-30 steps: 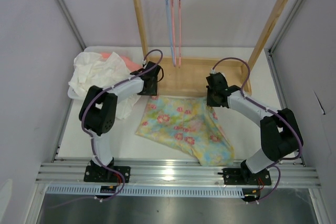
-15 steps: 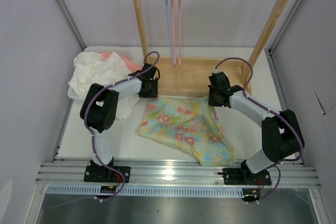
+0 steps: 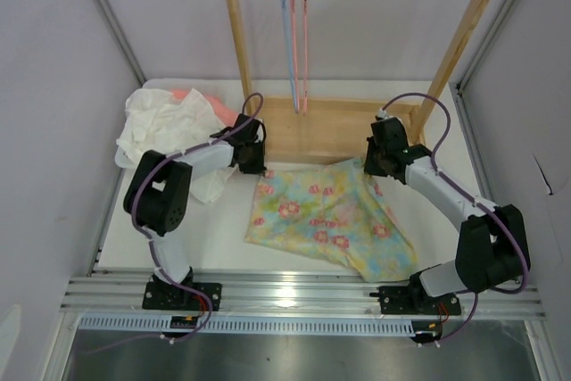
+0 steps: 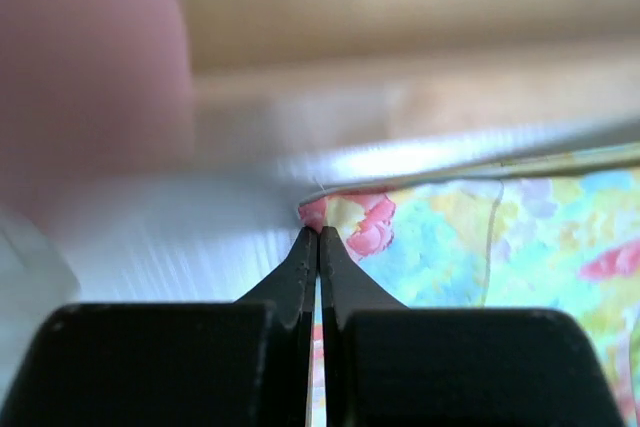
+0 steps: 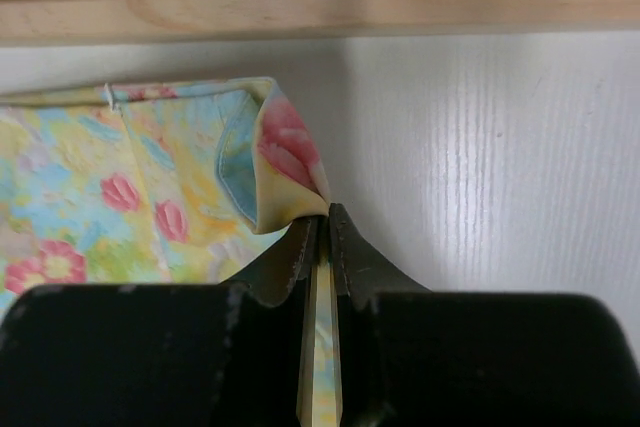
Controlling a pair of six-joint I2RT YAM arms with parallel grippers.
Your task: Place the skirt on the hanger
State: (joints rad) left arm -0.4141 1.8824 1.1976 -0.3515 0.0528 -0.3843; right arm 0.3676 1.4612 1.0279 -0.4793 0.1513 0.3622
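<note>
The skirt, yellow and light blue with pink flowers, lies spread on the white table with its back right corner lifted. Its back edge runs along the base of the wooden rack. My left gripper is shut on the skirt's back left corner, and a strip of cloth shows between its fingers. My right gripper is shut on the back right corner, where the cloth bunches at the tips. The light blue hanger hangs from the rack's top bar, beside a pink hanger.
The wooden rack stands at the back, its base board just behind both grippers. A white cloth and a salmon-pink garment are heaped at the back left. Grey walls close in both sides.
My left gripper has shut on the skirt's back left corner. The right gripper moved right and back with its corner, and the skirt slid right and spread wider.
</note>
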